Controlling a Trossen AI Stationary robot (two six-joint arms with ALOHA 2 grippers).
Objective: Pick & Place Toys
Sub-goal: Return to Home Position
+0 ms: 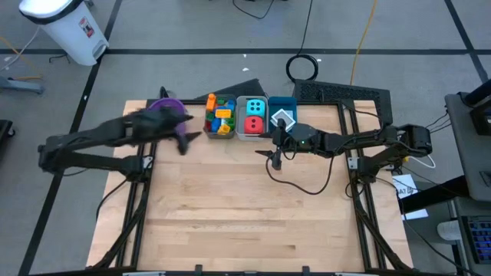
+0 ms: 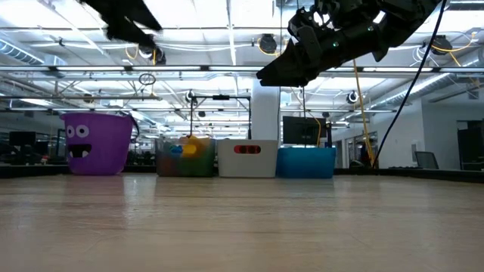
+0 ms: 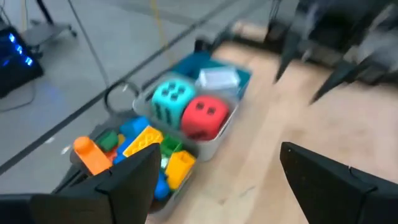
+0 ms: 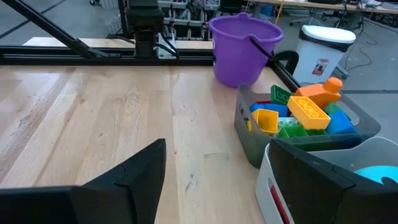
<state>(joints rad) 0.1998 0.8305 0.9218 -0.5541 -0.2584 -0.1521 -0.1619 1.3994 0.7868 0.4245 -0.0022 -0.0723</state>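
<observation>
Already binned: bricks (image 1: 220, 116), cyan die (image 1: 255, 106), red die (image 1: 254, 123). Left gripper (image 1: 185, 140) nearer bricks, right gripper (image 1: 272, 157) nearer dice; both spread wide, empty.

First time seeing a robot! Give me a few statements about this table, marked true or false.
The cyan die and red die share the white bin. True.
The purple bucket stands between two bins. False: it stands at the row's end, beside the grey bin.
The blue bin holds white flat pieces. True.
The right arm has its jaws shut. False: the jaws are open, holding nothing.
</observation>
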